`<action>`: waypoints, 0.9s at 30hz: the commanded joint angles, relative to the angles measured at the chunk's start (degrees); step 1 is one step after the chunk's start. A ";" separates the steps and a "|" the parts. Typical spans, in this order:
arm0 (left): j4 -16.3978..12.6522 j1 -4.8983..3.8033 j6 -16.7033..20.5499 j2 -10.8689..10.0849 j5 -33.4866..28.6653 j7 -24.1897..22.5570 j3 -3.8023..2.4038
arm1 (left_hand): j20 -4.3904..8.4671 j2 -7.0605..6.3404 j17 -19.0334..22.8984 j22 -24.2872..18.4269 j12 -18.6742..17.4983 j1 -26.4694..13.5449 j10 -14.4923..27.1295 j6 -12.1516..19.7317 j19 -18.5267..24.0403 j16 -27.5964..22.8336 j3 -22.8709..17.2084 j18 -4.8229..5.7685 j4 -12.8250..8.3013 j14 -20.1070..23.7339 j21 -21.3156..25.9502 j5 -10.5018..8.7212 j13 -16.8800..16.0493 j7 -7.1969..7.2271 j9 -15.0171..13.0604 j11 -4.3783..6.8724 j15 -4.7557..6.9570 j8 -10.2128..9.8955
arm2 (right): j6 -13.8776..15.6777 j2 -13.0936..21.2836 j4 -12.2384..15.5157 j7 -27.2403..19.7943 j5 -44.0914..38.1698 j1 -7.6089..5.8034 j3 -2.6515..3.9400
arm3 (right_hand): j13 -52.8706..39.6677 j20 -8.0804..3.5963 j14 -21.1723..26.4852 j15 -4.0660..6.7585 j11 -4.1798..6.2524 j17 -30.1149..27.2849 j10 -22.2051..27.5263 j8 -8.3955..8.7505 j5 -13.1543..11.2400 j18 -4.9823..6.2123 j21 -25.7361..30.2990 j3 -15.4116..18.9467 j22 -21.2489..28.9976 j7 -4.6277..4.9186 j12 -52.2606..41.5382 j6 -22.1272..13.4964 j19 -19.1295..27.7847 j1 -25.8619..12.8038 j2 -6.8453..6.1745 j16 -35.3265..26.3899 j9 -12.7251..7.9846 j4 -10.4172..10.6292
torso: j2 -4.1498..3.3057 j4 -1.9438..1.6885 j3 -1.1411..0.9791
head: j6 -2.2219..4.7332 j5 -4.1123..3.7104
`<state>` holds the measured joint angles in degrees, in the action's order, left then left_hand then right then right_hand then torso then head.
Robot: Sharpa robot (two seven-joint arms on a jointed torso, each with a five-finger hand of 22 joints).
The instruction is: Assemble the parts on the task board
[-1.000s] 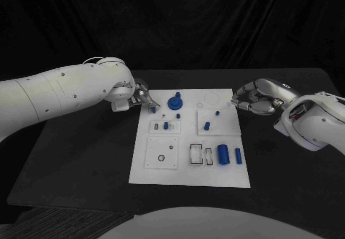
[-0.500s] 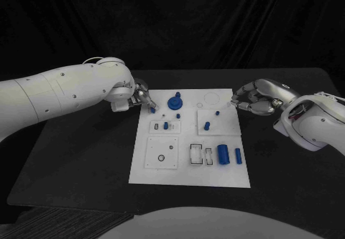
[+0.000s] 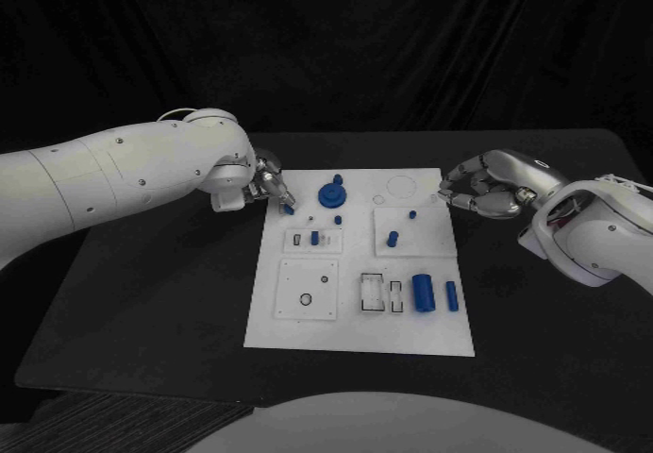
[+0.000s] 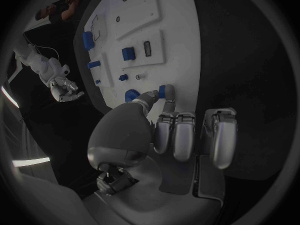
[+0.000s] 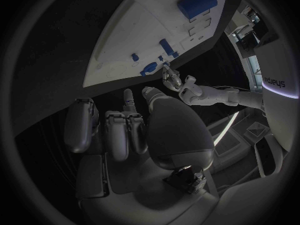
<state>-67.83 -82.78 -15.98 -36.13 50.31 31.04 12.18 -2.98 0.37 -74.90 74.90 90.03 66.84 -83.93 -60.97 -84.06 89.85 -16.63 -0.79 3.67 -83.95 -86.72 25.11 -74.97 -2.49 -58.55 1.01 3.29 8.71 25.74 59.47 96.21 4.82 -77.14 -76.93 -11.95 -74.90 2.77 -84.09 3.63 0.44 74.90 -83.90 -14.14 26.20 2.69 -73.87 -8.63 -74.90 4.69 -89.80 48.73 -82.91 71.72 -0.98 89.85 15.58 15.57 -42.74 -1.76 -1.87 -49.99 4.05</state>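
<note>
A small blue peg [image 3: 287,209] is being pinched between the fingertips of the left hand [image 3: 256,189] at the far left corner of the flat white rectangular task board [image 3: 357,326], which is lying in the middle of the black table [image 3: 150,302]. In the left wrist view the peg [image 4: 162,91] is sitting against the board's surface between the thumb and a finger; which way its long axis is pointing cannot be told.

Just beside it on the board, a round blue knob-shaped part [image 3: 331,194] is standing upright. Nearer the middle, a short blue block [image 3: 314,238] is sitting in a small oblong plate, and a blue pin [image 3: 392,237] is standing on a second plate beside it. Toward the near right, a stout blue cylinder [image 3: 424,291] and a slim blue rod [image 3: 450,296] are lying side by side, their long axes running from the near edge to the far edge.

The right hand [image 3: 479,193] is hovering at the far right edge of the board, its fingers curled inward and holding nothing.
</note>
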 commanded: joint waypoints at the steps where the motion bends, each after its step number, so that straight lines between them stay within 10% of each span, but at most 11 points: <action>1: -0.18 0.10 -0.40 -0.08 -0.18 -1.02 -0.05 | 0.28 -1.73 -15.10 13.79 -0.03 -0.95 -6.07 0.44 -3.45 0.15 -4.82 -0.20 -1.66 -6.05 0.34 0.31 -15.03 0.18 -0.55 0.26 0.41 -0.10 | -0.19 0.00 -0.03 0.68 -0.09 0.15 0.03 | -15.10 -0.03 -5.91 0.06 -0.08 15.10 -6.10 0.23 0.39 1.02 0.37 -0.31 -10.10 0.28 -0.20 -0.09 0.51 0.50 0.05 0.15 -0.06 -0.02 | 0.02 -0.05 -0.03 | -0.01 0.02; 27: -8.72 -0.55 2.01 -6.36 -0.18 -0.53 -0.07 | 0.33 -4.05 -15.10 13.86 -0.03 -4.78 -6.07 -0.11 -3.62 0.15 -13.67 -0.14 -5.33 -6.05 0.14 0.95 -15.03 0.24 -2.58 0.36 0.57 1.36 | -0.55 0.38 0.09 1.00 -0.09 0.16 0.03 | -15.10 -0.03 -5.91 0.06 -0.08 15.10 -6.10 0.22 0.84 1.29 1.66 -0.57 -9.73 0.29 -0.20 -0.05 1.07 0.91 0.06 0.15 -0.09 -0.18 | -0.01 0.02 0.03 | -0.01 0.06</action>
<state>-75.88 -83.05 -14.16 -42.34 50.31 30.29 12.17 -2.99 -3.70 -74.95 74.90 90.03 62.60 -83.93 -60.90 -84.06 89.85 -26.61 -0.80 1.79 -84.15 -86.72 26.02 -74.97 -2.35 -61.07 1.01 3.48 9.78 25.57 59.76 96.16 4.86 -77.14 -76.90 -11.95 -74.90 2.77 -84.10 3.63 0.44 74.90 -83.89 -14.14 26.80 3.60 -72.33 -8.79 -74.94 4.69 -89.80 48.73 -82.10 72.16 -0.98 89.85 15.59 15.40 -42.74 -1.78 -1.86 -49.99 4.11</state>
